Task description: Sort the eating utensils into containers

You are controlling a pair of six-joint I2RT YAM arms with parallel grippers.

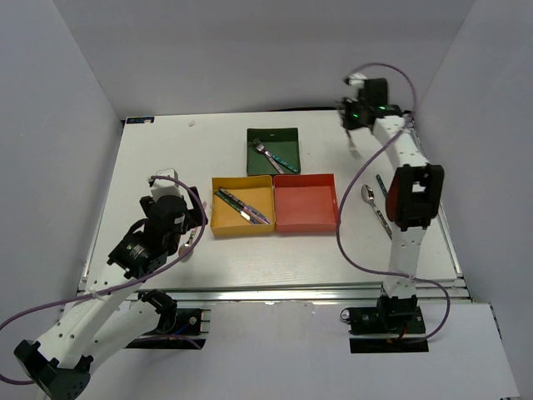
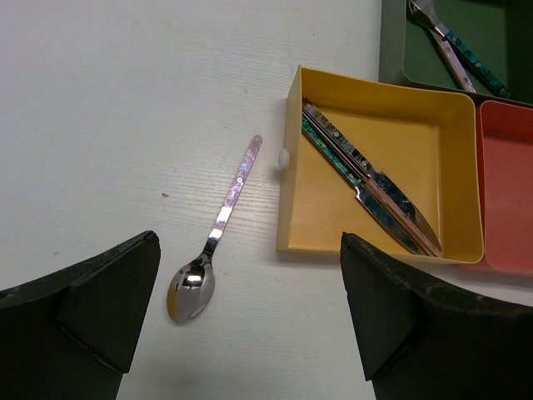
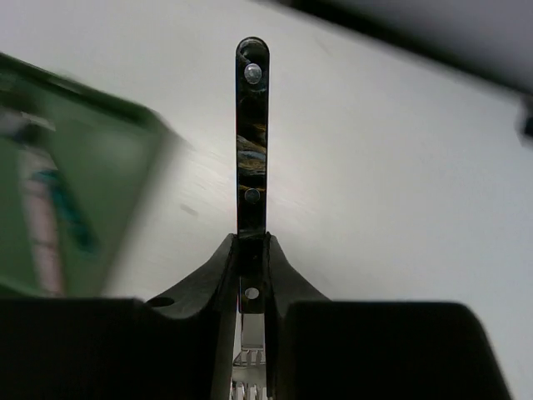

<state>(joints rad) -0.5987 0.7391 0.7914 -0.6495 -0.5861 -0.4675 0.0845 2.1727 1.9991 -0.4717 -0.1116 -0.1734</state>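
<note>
**Right gripper**: fingers clamped on dark-handled fork. The handle projects past the tips, with the tines behind them, near green tray.

**Left gripper**: fingers apart, above pink-handled spoon. The spoon lies on table between them, just left of yellow tray.

**Corner label**: too small to read.

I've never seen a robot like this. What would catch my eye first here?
Three bright containers sit together in the middle of the white table: a green tray at the back, with a yellow tray and a red tray side by side in front of it. At the far right, the right gripper is clamped on a dark-handled utensil. The left gripper hovers open over a pink-handled spoon lying beside the yellow tray.
</note>
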